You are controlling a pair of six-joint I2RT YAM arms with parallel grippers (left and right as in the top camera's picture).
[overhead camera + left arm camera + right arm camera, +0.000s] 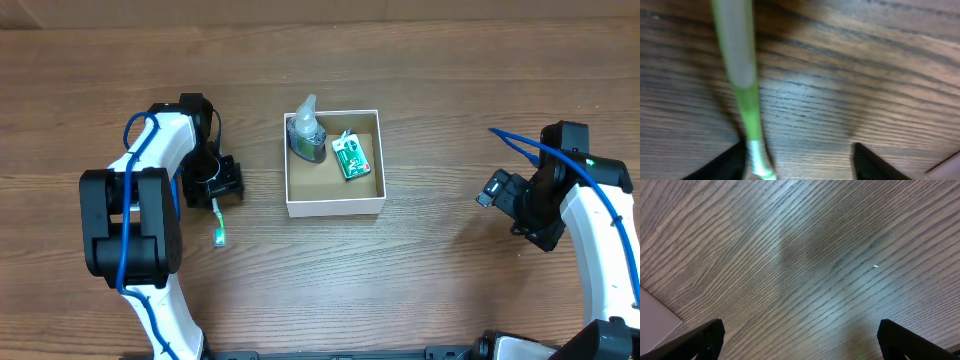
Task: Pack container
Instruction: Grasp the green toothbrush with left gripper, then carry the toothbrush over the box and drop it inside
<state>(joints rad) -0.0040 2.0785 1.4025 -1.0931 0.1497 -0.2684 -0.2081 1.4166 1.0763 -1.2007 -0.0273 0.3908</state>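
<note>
The container (pixel 335 207), a square white-walled box with a brown floor, sits mid-table. Inside it lie a clear soap bottle (pixel 306 135) and a green packet (pixel 351 156). A green and white toothbrush (pixel 218 225) lies on the wood left of the box. My left gripper (pixel 215 195) is down over its handle. In the left wrist view the toothbrush (pixel 747 100) runs between the fingers of the left gripper (pixel 800 155), against the left one, with a wide gap to the right one. My right gripper (pixel 497 190) hangs open over bare wood (pixel 800 330).
A white corner (pixel 655 317) shows at the lower left of the right wrist view. The wooden table (pixel 440 290) stretches around the box on all sides.
</note>
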